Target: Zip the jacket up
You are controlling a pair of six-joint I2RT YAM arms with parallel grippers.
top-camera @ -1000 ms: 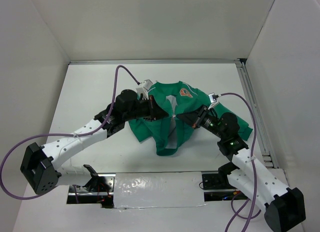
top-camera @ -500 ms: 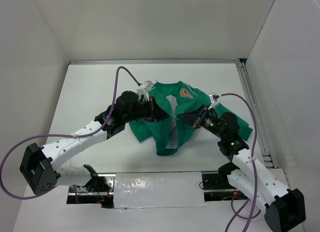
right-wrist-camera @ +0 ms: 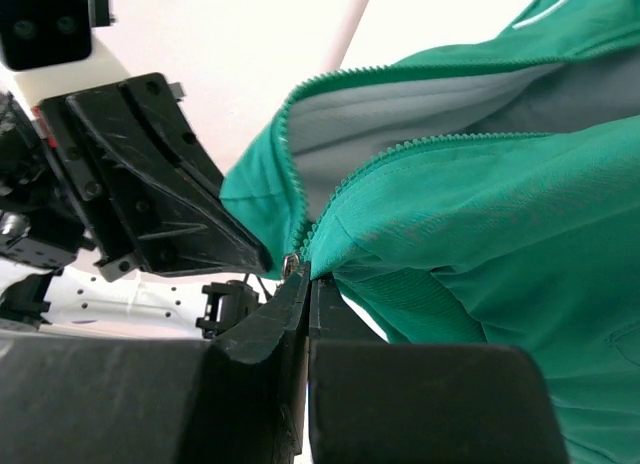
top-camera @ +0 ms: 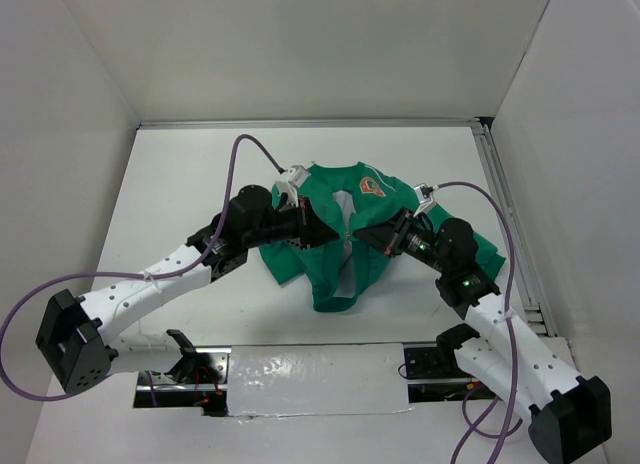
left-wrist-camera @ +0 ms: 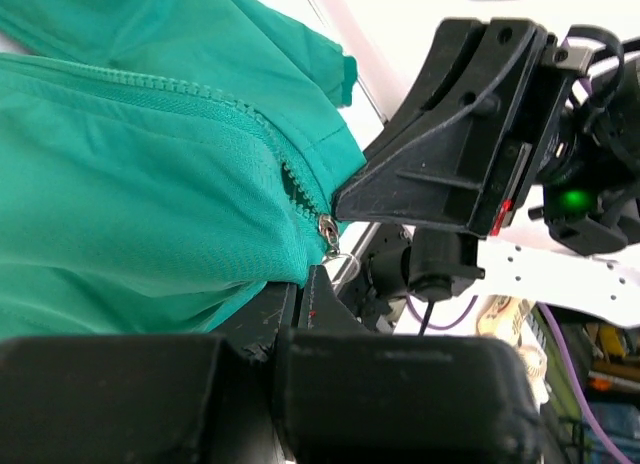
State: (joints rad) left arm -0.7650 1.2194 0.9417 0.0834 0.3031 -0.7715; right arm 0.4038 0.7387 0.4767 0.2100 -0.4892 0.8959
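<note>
The slider (left-wrist-camera: 327,229) sits only at the near hem of the jacket (top-camera: 335,279). The hem is pinched there by the left pincer (top-camera: 333,233) and the right pincer (top-camera: 363,234). Nearly the whole zip remains to be closed.

The jacket (top-camera: 330,279) lies on the desk (top-camera: 190,174) about midway between the left and right edges, collar toward the far edge, hem toward the near edge. The left gripper (top-camera: 335,234) reaches in from the near left corner, the right gripper (top-camera: 362,234) from the near right. Their tips meet on the jacket's front at the zip slider (left-wrist-camera: 327,229), with the chest patch (top-camera: 373,186) just behind them.
</note>
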